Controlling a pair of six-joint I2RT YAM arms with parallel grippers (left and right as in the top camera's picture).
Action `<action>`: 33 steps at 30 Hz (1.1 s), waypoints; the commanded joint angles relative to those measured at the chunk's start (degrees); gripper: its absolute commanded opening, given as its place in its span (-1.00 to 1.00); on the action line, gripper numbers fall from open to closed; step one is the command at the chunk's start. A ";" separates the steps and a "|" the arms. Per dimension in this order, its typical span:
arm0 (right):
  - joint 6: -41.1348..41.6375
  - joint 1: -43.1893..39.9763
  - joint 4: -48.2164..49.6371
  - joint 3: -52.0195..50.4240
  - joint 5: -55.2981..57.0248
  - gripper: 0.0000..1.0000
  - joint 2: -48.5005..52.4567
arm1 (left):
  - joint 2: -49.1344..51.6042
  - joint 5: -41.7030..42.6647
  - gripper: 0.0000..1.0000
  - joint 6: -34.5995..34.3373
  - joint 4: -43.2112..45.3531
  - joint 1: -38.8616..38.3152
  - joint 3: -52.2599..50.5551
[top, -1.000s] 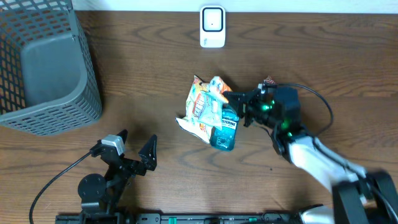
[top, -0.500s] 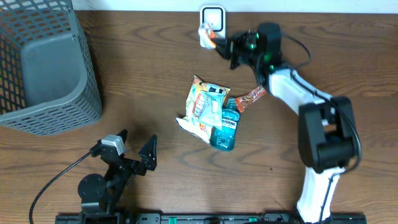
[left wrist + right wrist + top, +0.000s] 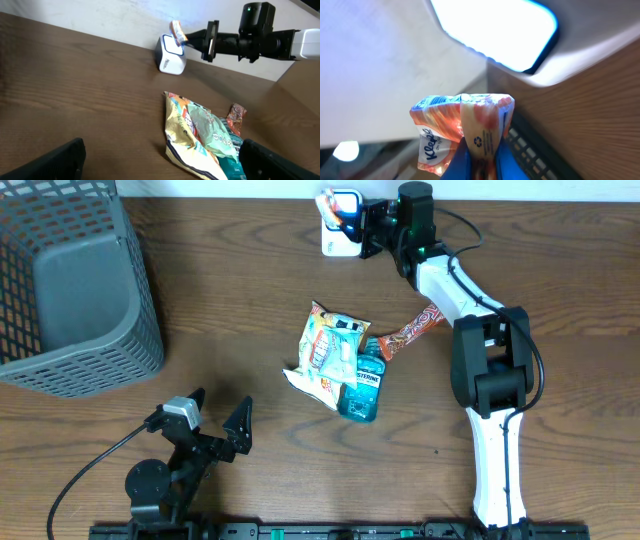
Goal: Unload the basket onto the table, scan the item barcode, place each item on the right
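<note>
A small tissue pack is pinched by its lower edge in the clenched right gripper and held up against the lit window of the white scanner, at the far edge of the desk. Nearer than the scanner, mid-desk, a snack bag, a blue mouthwash bottle and an orange-red wrapper lie touching in a loose heap. A grey mesh basket stands well to the scanner's left. The left gripper sits released, jaws wide, at the near edge. A pale wall rises just behind the scanner.
</note>
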 commanded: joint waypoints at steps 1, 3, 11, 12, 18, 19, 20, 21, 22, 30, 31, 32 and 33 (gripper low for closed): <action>-2.89 -0.72 -1.20 1.55 3.72 -0.97 0.57 | -0.35 -0.31 0.96 0.74 0.02 -0.17 0.57; -4.90 -0.90 -1.29 1.55 3.96 -0.97 0.57 | -0.35 -0.31 0.96 0.74 0.02 -0.17 0.57; -12.35 -1.31 -1.38 1.55 4.66 -0.97 0.55 | -0.35 -0.31 0.96 0.74 0.02 -0.17 0.57; -13.97 -1.31 -1.49 1.57 4.52 -0.97 0.50 | -0.35 -0.28 0.96 0.74 0.02 -0.17 0.57; -30.75 -3.58 -16.09 3.26 5.31 -0.97 -5.97 | -0.35 -0.31 0.96 0.74 0.00 -0.17 0.57; -33.18 -4.28 -19.54 3.26 6.16 -0.97 -7.93 | -0.35 -0.31 0.96 0.74 0.02 -0.17 0.57; -35.01 -4.90 -22.86 3.26 7.34 -0.97 -9.68 | -0.35 -0.31 0.96 0.74 0.00 -0.17 0.57; -36.59 -5.60 -26.51 3.26 9.16 -0.97 -11.69 | -0.35 -0.28 0.96 0.74 0.00 -0.17 0.57; -38.12 -6.45 -31.04 3.26 12.00 -0.97 -13.92 | -0.35 -0.28 0.96 0.74 0.02 -0.17 0.57; -47.56 -12.59 -52.59 3.26 41.62 -0.97 -26.80 | -0.35 -0.31 0.96 0.74 0.00 -0.17 0.57; -48.33 -13.25 -54.21 3.26 45.64 -0.97 -27.21 | -0.35 -0.31 0.96 0.74 0.02 -0.17 0.57; -48.81 -14.34 -56.63 3.26 52.57 -0.97 -27.43 | -0.35 -0.28 0.96 0.74 0.00 -0.17 0.57; -48.76 -15.06 -58.14 3.26 57.31 -0.97 -27.41 | -0.35 -0.31 0.96 0.74 0.02 -0.17 0.57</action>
